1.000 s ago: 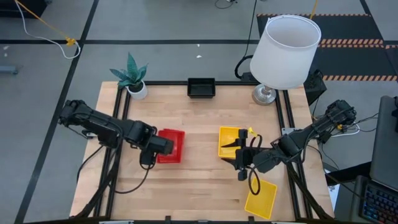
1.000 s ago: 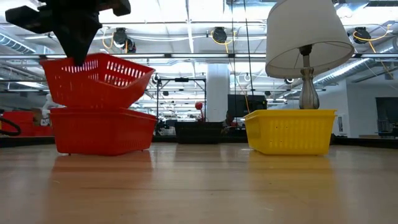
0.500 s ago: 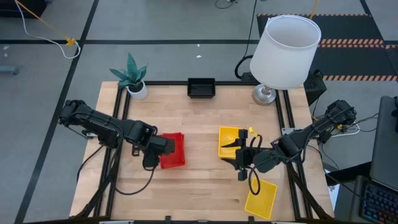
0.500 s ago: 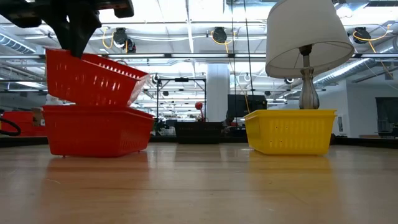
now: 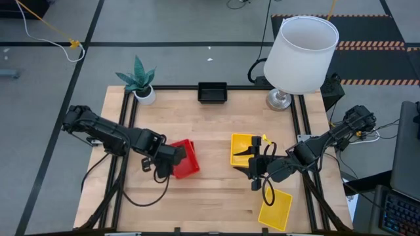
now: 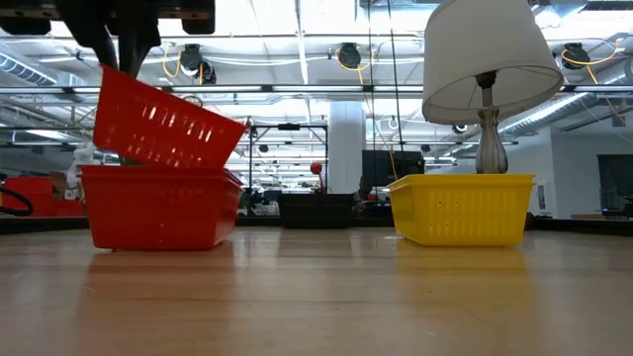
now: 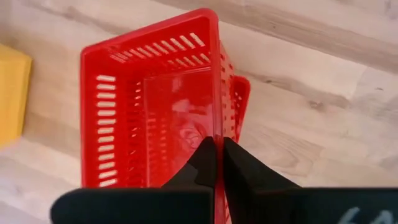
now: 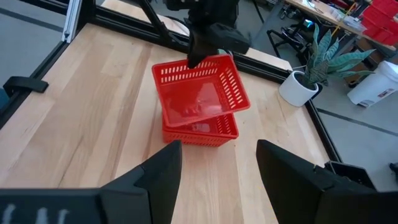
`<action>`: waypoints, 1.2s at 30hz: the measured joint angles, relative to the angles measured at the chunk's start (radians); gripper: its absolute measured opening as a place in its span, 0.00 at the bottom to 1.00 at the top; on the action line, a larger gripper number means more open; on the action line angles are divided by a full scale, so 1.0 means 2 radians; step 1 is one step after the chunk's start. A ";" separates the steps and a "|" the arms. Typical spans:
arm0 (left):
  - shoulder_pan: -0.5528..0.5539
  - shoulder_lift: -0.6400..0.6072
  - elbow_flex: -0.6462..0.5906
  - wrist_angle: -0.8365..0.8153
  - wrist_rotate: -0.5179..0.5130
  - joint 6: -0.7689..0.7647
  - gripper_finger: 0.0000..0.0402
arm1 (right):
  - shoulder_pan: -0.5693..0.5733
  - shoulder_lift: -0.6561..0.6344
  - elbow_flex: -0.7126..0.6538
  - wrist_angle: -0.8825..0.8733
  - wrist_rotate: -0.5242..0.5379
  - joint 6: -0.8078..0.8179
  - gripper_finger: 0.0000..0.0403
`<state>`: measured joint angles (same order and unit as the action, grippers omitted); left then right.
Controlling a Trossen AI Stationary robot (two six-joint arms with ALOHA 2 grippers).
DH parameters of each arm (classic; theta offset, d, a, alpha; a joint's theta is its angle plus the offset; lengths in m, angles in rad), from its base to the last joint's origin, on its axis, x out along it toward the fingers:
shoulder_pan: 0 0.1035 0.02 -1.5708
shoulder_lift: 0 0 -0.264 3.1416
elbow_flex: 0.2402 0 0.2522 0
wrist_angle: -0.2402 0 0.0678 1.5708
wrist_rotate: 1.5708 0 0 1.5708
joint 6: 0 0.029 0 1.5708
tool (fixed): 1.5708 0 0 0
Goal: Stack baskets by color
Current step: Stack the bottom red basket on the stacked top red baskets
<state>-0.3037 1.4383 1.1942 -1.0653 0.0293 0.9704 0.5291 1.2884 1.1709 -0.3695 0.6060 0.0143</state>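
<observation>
With our left fingers point(image 7: 216, 163) pinched shut on the tilted red basket's point(image 6: 168, 124) rim above the lower red basket point(image 6: 158, 208), and our right fingers point(image 8: 217, 171) spread empty, the tilt could jam nesting.

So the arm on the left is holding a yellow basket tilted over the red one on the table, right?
Not quite: the held basket is red, not yellow. The low view shows the left gripper pinching its wall, tilted over the other red basket on the table.
</observation>
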 joint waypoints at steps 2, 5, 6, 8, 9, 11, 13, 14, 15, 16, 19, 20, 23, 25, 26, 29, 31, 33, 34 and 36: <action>-0.001 0.000 -0.006 0.009 0.000 0.014 0.03 | 0.000 0.000 0.000 -0.001 0.000 0.000 0.50; 0.000 0.000 -0.013 0.010 -0.002 0.049 0.07 | 0.000 0.000 0.000 -0.001 0.000 0.000 0.50; 0.000 0.000 -0.015 0.010 -0.002 0.063 0.07 | 0.000 0.000 0.000 -0.001 -0.001 0.000 0.50; 0.000 0.000 -0.017 0.010 -0.003 0.089 0.06 | 0.000 0.000 0.000 -0.001 -0.002 0.000 0.50; 0.001 0.000 -0.018 0.010 -0.003 0.100 0.05 | 0.000 0.000 0.000 -0.001 -0.002 0.000 0.50; 0.003 0.000 -0.018 0.010 -0.003 0.115 0.03 | 0.000 0.000 0.000 -0.001 -0.002 0.000 0.50; 0.008 0.000 -0.018 0.010 -0.003 0.125 0.02 | 0.000 0.000 0.000 -0.001 -0.002 0.000 0.50; 0.010 0.000 -0.018 0.010 -0.003 0.127 0.02 | 0.000 0.000 0.000 -0.001 -0.002 0.000 0.50; 0.012 0.000 -0.018 0.010 -0.004 0.129 0.03 | 0.000 0.000 0.000 -0.001 -0.002 0.000 0.50; 0.014 0.000 -0.018 0.010 -0.004 0.130 0.05 | 0.000 0.000 0.000 -0.001 -0.002 0.000 0.50; 0.021 0.000 -0.018 0.011 -0.004 0.130 0.12 | 0.000 0.000 0.000 -0.002 -0.002 0.000 0.50; 0.023 0.000 -0.018 0.011 -0.004 0.129 0.14 | 0.000 0.000 0.000 -0.002 -0.002 0.000 0.50; 0.025 0.000 -0.018 0.011 -0.004 0.125 0.20 | 0.000 0.000 0.000 -0.002 -0.002 0.000 0.50; 0.025 0.000 -0.018 0.011 -0.005 0.124 0.23 | 0.000 0.000 0.000 -0.002 -0.002 0.000 0.50; 0.025 0.000 -0.018 0.011 -0.007 0.121 0.25 | 0.000 0.000 0.000 -0.002 -0.002 0.000 0.50; 0.025 0.000 -0.018 0.012 -0.027 0.103 0.29 | 0.000 0.000 0.000 -0.002 -0.002 0.000 0.50; 0.025 0.000 -0.018 0.011 -0.038 0.080 0.31 | 0.000 0.000 0.000 -0.002 -0.002 0.000 0.50; 0.025 0.000 -0.018 0.011 -0.040 0.060 0.32 | 0.000 0.000 0.000 -0.002 -0.002 0.000 0.50; 0.025 0.000 -0.018 0.011 -0.039 0.053 0.32 | 0.000 0.000 0.000 -0.002 -0.002 0.000 0.50; 0.022 0.000 -0.018 0.010 -0.034 0.046 0.29 | 0.000 0.000 0.000 -0.002 -0.002 0.000 0.50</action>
<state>-0.2601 1.4384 1.1584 -1.0447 -0.0393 1.0615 0.5297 1.2884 1.1709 -0.3729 0.6010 0.0139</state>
